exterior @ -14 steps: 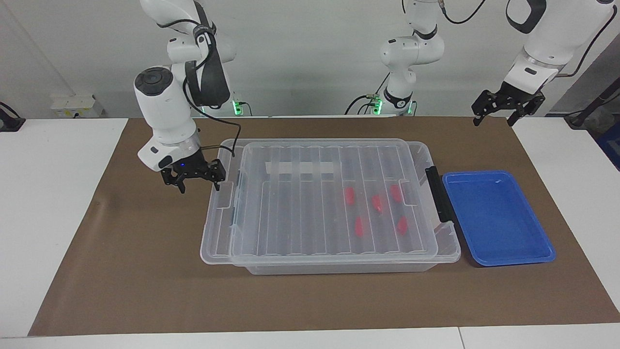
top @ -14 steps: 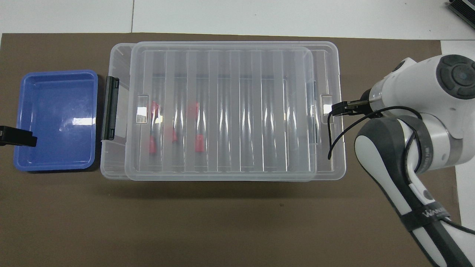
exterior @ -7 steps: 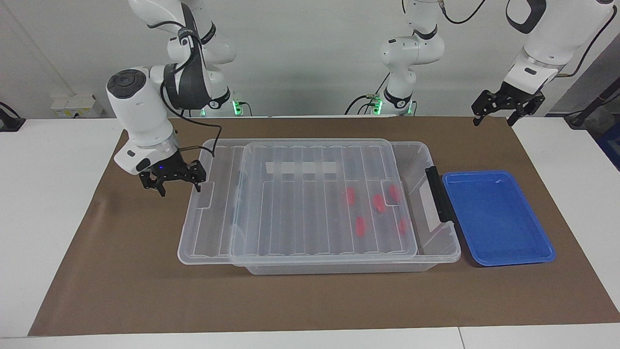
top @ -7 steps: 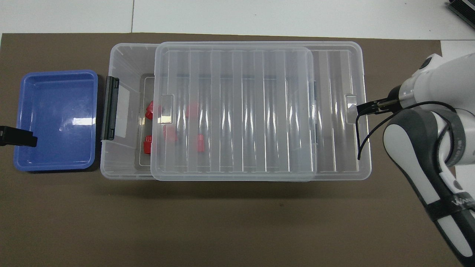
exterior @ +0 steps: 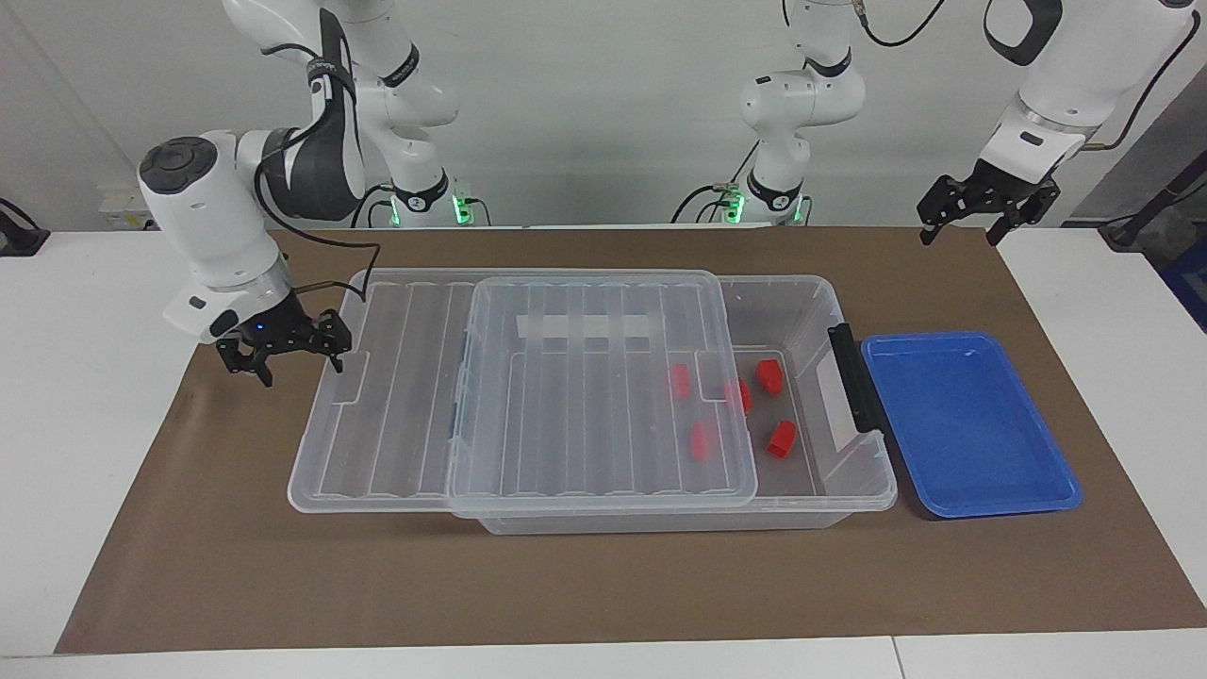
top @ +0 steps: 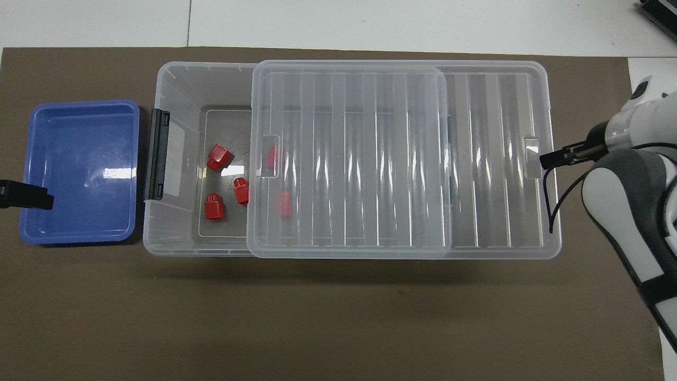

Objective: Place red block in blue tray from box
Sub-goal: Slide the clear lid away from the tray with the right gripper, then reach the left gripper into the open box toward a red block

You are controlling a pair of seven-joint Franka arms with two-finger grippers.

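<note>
The clear box lies in the middle of the brown mat. Its ribbed lid is slid partway off toward the right arm's end. My right gripper is open at the lid's end tab. Several red blocks lie in the box: three uncovered, such as one, and two under the lid. The blue tray is empty beside the box's black latch. My left gripper waits open, raised over the left arm's end of the mat.
The brown mat covers the white table. The lid overhangs the box toward the right arm's end. A black tip of the left gripper shows over the tray's outer edge in the overhead view.
My right gripper has pulled the lid toward the right arm's end, uncovering three red blocks at the latch end of the box. The left arm has not moved.
</note>
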